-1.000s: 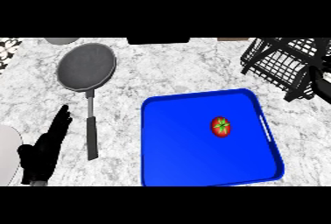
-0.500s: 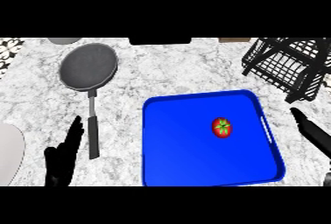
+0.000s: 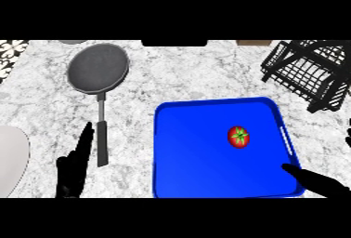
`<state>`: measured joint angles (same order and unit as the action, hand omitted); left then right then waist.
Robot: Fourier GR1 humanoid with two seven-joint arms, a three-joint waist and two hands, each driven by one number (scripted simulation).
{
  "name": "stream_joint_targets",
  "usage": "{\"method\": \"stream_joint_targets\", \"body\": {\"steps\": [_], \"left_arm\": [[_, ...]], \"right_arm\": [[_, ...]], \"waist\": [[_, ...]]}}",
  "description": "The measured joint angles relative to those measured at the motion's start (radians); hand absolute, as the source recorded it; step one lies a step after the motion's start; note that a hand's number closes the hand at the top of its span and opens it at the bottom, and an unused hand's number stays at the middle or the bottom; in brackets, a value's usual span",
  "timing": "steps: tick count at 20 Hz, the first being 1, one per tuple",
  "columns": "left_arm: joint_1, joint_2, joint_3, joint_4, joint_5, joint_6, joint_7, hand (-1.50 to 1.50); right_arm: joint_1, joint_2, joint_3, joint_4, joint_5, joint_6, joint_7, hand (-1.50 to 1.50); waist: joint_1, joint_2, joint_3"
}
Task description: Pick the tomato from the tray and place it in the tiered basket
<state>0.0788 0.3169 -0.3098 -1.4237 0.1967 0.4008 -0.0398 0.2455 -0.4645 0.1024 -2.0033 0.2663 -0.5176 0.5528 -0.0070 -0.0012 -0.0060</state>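
On the blue rectangular plastic tray, right of its centre and nearer its right rim, sits the small red tomato with a green stalk star, round, so it offers no long axis to line up with. The right hand shows over the tray's lower right corner, fingers straight and reaching toward the tray's middle, holding nothing; the tomato lies up and to the left of those fingers, apart from them but near. The left hand stands well left of the tray, beside the handle of the grey round frying pan, fingers straight and pointing up, resting. The right hand is plainly the nearer one. The black wire tiered basket stands beyond the tray's upper right corner, just apart from it. Bare marbled table lies between tray and basket, so the path from the tomato looks open, with only the tray's raised rim to clear.
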Motion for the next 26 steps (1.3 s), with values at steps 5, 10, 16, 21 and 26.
{"method": "stream_joint_targets", "body": {"steps": [5, 10, 16, 21, 26], "left_arm": [[-0.022, -0.01, -0.009, 0.005, -0.012, 0.005, 0.018, 0.0], [-0.033, -0.013, -0.008, 0.007, -0.017, 0.001, 0.042, 0.0], [-0.04, -0.018, 0.0, 0.022, -0.021, -0.012, 0.036, 0.0], [-0.033, -0.023, 0.009, 0.025, -0.019, -0.024, 0.014, 0.0], [-0.035, -0.031, 0.007, 0.028, -0.033, -0.015, 0.015, 0.0]], "right_arm": [[-0.028, -0.109, 0.082, -0.066, 0.179, 0.127, 0.3, -1.5], [-0.152, -0.102, 0.172, -0.126, 0.369, 0.255, 0.543, -1.5], [-0.299, 0.033, 0.288, -0.036, 0.561, 0.34, 0.636, -1.5], [-0.365, 0.11, 0.31, 0.084, 0.613, 0.418, 0.661, -1.5], [-0.407, 0.2, 0.314, 0.189, 0.646, 0.49, 0.669, -1.5]], "waist": [[0.017, 0.003, 0.0], [0.025, 0.002, 0.002], [0.028, 0.001, 0.005], [0.028, 0.001, 0.006], [0.024, 0.001, 0.007]]}}
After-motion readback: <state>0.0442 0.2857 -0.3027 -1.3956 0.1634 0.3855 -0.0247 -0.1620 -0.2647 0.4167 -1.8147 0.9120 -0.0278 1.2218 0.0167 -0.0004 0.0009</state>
